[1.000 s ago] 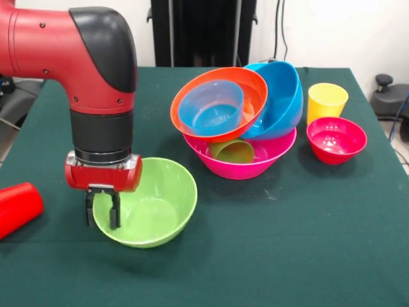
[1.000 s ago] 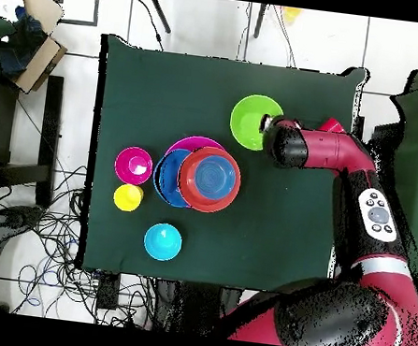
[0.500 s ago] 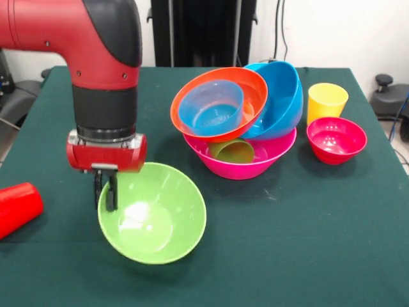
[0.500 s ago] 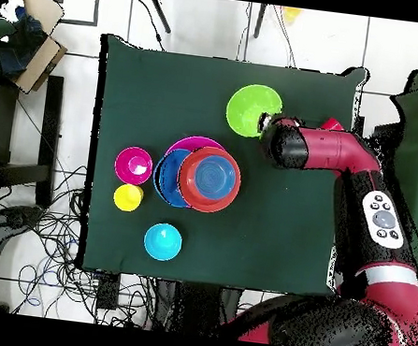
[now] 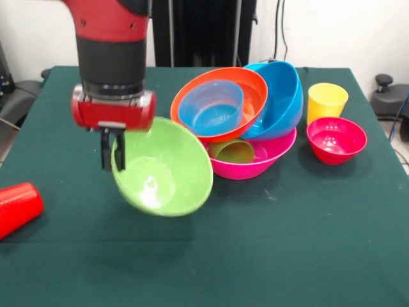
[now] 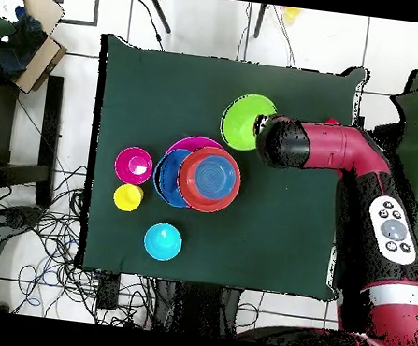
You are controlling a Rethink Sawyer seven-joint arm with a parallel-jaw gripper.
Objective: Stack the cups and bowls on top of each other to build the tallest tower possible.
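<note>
While clamped by its rim between the fingers (image 5: 113,155), tilted lime green bowl (image 5: 163,169) above the table (image 5: 287,243), beside the tower (image 5: 246,121).

— Desk (image 5: 307,256)? Dark green cloth, plain, no pattern.

— Lifted bowl (image 5: 163,169)? Lime green, glossy, pale highlight inside. Black fingers (image 5: 106,148) on its rim, under a red wrist block and a black sleeve of the red arm (image 5: 112,38).

— Pile? Hot pink bowl (image 5: 255,157) at the base; olive-green cup (image 5: 232,151) lying in it; large blue bowl (image 5: 281,96); orange bowl (image 5: 252,105) with a translucent blue small bowl (image 5: 211,107) inside.

— Right of that? Yellow cup (image 5: 327,101), magenta-red bowl (image 5: 336,139).

— Left edge? Red cup (image 5: 18,206).

— Overhead only? Cyan bowl (image 6: 163,241), perhaps slightly translucent; hard to judge from above.
</note>
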